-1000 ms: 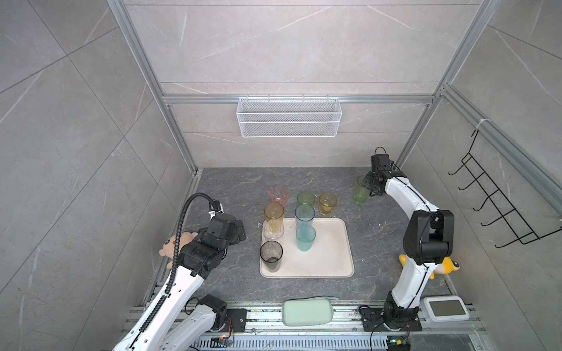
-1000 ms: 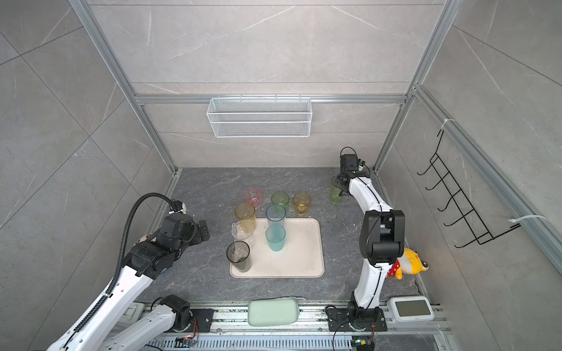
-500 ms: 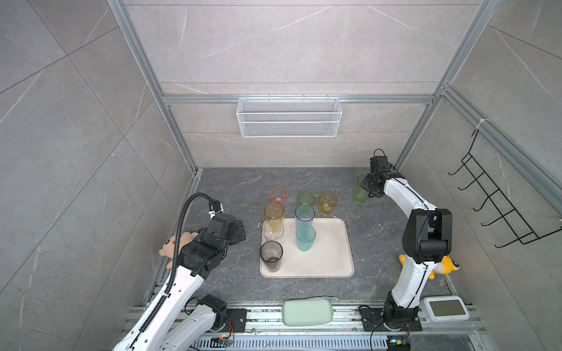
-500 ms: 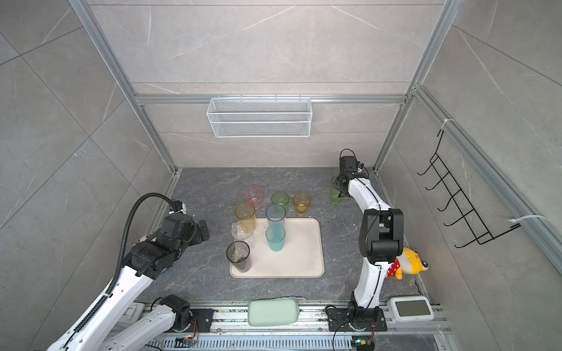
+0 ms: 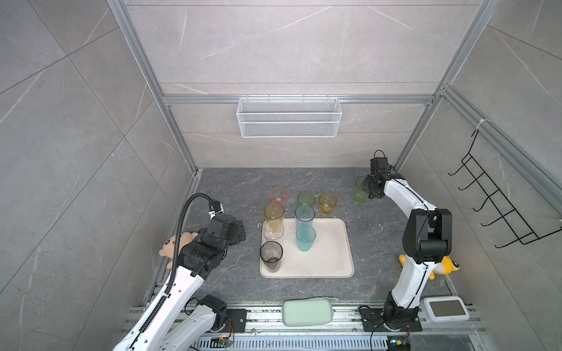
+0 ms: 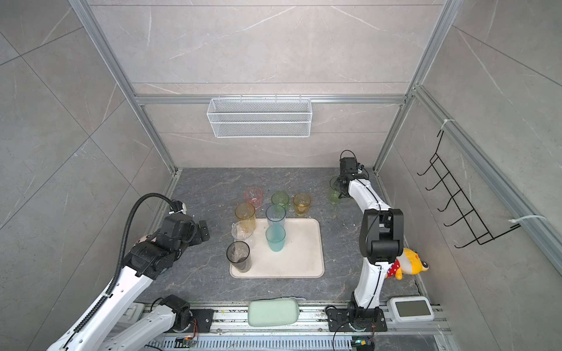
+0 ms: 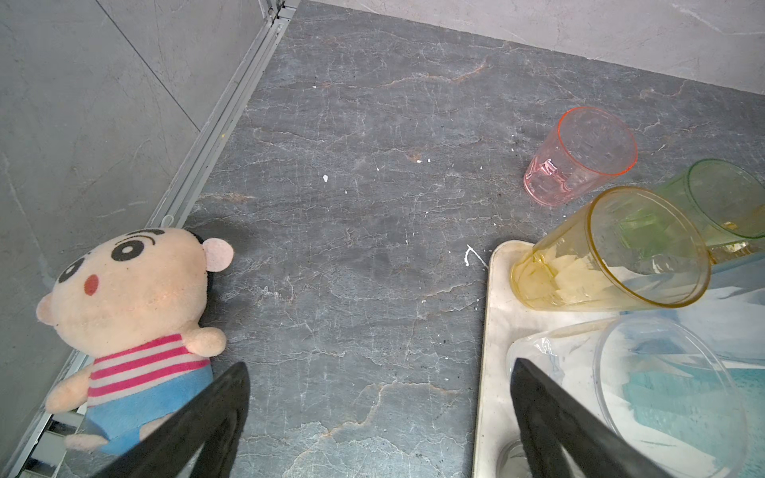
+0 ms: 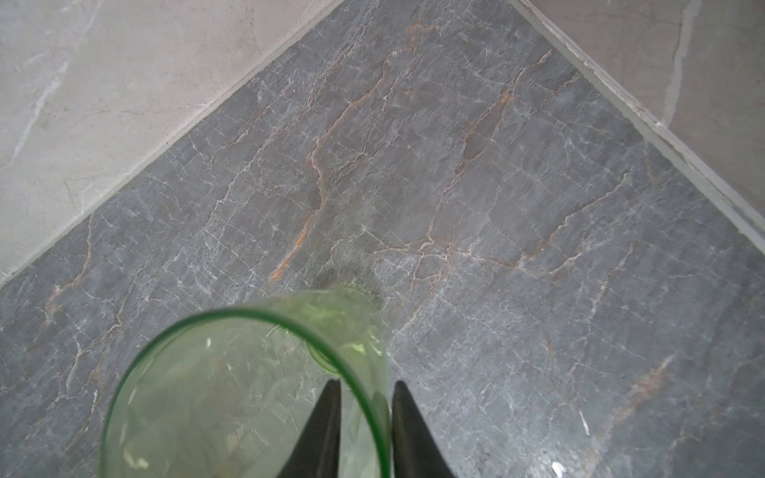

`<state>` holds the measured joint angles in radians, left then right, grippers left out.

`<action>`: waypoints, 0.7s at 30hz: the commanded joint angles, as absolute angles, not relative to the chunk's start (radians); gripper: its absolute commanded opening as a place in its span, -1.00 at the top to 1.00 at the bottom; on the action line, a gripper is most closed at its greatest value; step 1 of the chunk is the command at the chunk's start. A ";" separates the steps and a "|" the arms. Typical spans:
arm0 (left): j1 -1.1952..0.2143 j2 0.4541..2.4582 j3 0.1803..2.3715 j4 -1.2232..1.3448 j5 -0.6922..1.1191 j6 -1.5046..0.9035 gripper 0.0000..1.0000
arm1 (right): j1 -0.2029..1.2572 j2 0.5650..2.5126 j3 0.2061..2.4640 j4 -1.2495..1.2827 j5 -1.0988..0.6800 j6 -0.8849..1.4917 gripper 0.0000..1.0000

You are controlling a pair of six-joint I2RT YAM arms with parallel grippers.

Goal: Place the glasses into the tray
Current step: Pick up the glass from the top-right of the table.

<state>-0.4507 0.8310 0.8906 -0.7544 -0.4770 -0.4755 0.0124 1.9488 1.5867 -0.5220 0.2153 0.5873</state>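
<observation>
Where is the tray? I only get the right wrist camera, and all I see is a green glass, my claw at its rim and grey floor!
Observer: The tray lies in the middle of the table. Your tall green glass is off it, toward the far right corner.
Operator: Are there glasses in it already?
Observer: Yes, five: amber, clear, smoky grey, teal and pale blue.
Operator: What is the other claw doing?
Observer: The left claw hangs open and empty, beside the tray's left edge.
</observation>
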 commanded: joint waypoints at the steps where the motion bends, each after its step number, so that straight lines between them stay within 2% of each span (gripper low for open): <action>1: -0.448 0.826 0.896 -0.731 -0.480 -0.486 -0.96 | 0.008 1.928 1.562 -0.528 0.212 0.582 0.64; 16: -0.448 0.820 0.888 -0.723 -0.476 -0.486 -0.96 | 0.012 1.759 1.478 -0.576 0.234 0.524 0.99; 21: -0.448 0.826 0.887 -0.716 -0.477 -0.487 -0.96 | 0.015 1.687 1.439 -0.605 0.202 0.508 1.00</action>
